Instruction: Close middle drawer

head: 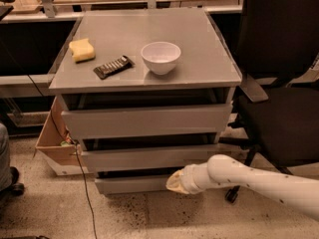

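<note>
The middle drawer is the second grey front of the grey cabinet. Its front stands slightly back from the top drawer, with a dark gap above it. The lowest front is shorter and sits below. My gripper is at the end of the white arm, which reaches in from the lower right. It is low, in front of the lowest front's right end and just below the middle drawer's front. It holds nothing that shows.
On the cabinet top lie a white bowl, a yellow sponge and a dark snack bar. A black office chair stands close on the right. A cardboard box and a cable are on the left.
</note>
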You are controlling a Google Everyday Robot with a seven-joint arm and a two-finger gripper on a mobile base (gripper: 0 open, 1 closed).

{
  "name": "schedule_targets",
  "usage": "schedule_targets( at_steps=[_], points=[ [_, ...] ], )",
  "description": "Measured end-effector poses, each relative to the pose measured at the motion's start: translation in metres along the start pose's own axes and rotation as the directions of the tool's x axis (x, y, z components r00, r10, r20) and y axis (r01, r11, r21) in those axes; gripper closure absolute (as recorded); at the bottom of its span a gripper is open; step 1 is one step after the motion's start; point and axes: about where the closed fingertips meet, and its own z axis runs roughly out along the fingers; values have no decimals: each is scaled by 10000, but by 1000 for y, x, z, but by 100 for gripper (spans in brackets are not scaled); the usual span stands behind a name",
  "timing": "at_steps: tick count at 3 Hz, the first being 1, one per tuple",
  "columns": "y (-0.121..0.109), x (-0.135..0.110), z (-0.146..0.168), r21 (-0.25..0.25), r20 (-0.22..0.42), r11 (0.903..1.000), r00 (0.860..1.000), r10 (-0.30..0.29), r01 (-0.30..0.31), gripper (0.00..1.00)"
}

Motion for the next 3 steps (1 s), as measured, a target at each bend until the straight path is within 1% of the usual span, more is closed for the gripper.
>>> schedule_targets(
  at_steps=[1, 2, 3],
  points=[
    [15, 16, -38, 22, -500, 9970, 9957, 779, -778, 100],
    [15, 15, -42, 52, -545, 9967, 9952, 812, -810, 82],
    [15, 15, -42, 52, -545, 9967, 9952, 812, -810, 51]
  ],
)
